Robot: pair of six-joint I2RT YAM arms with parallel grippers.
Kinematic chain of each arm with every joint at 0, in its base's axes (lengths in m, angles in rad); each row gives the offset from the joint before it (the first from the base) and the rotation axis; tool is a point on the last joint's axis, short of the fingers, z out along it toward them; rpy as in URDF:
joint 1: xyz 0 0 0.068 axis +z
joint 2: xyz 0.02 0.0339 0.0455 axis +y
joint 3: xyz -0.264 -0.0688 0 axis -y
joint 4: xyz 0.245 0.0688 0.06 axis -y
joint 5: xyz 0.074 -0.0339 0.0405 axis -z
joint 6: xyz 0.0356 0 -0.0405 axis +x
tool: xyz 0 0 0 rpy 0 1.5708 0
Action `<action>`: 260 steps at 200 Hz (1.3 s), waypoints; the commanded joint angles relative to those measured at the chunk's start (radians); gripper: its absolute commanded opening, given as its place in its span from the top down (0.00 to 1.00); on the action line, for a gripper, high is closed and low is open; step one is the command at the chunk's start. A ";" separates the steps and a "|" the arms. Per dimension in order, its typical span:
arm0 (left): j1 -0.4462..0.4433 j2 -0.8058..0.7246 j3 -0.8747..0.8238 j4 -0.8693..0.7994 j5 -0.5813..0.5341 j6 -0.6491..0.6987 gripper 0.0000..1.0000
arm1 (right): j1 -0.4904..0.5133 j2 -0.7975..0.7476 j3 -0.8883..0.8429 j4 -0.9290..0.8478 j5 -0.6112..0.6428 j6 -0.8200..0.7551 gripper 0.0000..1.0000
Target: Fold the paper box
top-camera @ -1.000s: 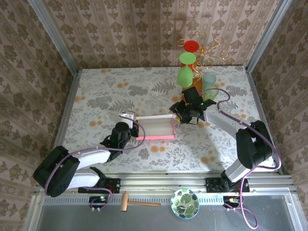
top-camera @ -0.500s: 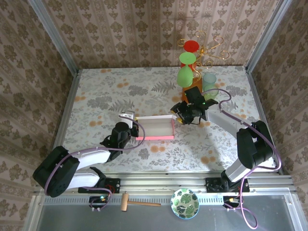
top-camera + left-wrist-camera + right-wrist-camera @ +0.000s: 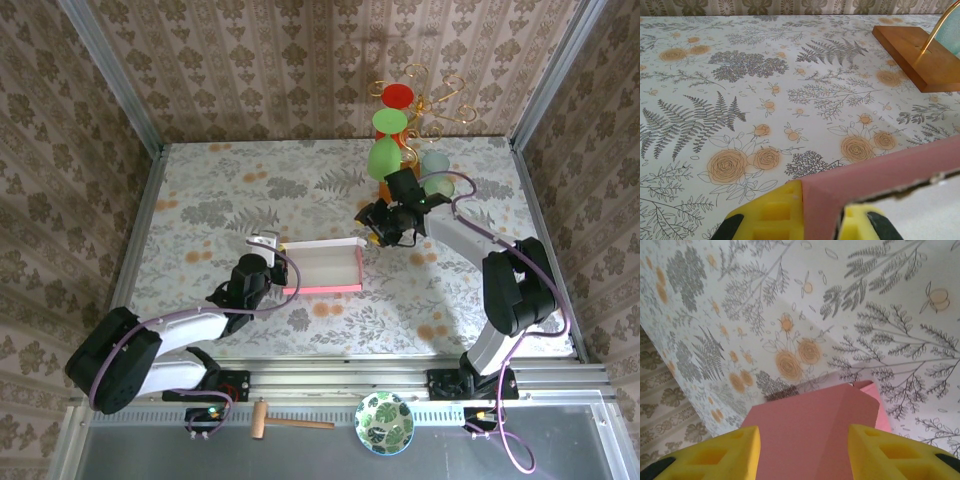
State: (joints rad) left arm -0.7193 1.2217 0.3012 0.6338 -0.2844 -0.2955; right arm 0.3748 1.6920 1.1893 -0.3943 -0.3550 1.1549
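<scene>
The pink paper box [image 3: 322,268] lies in the middle of the table as a shallow open tray with a pale inner side. My left gripper [image 3: 270,262] is at its left end, and in the left wrist view its yellow fingers [image 3: 771,215] are shut on the box's pink wall [image 3: 880,172]. At the box's far right corner hovers my right gripper [image 3: 373,232]. In the right wrist view the right gripper [image 3: 804,440] has its jaws apart, and a broad pink flap [image 3: 807,412] of the box faces the camera in the gap between them.
A gold wire stand with green and red discs [image 3: 386,150] rises on an orange-brown wooden base [image 3: 920,52] at the back right, next to a pale cup [image 3: 436,166]. A wooden mallet [image 3: 285,423] and a patterned bowl [image 3: 385,422] lie on the near rail.
My right gripper has drawn back a little from the box's right end, toward the stand. The left gripper and the box have stayed put.
</scene>
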 commanded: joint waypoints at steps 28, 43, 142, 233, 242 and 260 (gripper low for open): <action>0.000 -0.010 -0.025 -0.052 0.016 -0.029 1.00 | 0.032 -0.013 -0.053 0.080 -0.091 0.111 0.51; 0.001 -0.008 -0.024 -0.051 0.019 -0.031 1.00 | 0.037 -0.023 -0.065 0.095 -0.102 0.142 0.52; -0.005 0.019 -0.008 -0.028 0.030 -0.048 1.00 | 0.081 -0.028 -0.057 0.099 -0.137 0.250 0.58; -0.013 0.022 0.009 -0.015 0.034 -0.057 1.00 | 0.099 -0.005 0.004 0.031 -0.150 0.332 0.68; -0.013 0.019 0.012 -0.014 0.036 -0.057 1.00 | 0.101 -0.003 0.003 0.035 -0.155 0.353 0.68; -0.013 0.011 0.024 -0.015 0.042 -0.059 1.00 | 0.101 0.003 0.005 0.049 -0.160 0.387 0.68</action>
State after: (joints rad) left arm -0.7166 1.2293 0.3016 0.6361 -0.3347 -0.3416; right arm 0.4442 1.6867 1.1507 -0.3779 -0.4198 1.4673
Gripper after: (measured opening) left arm 0.052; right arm 0.327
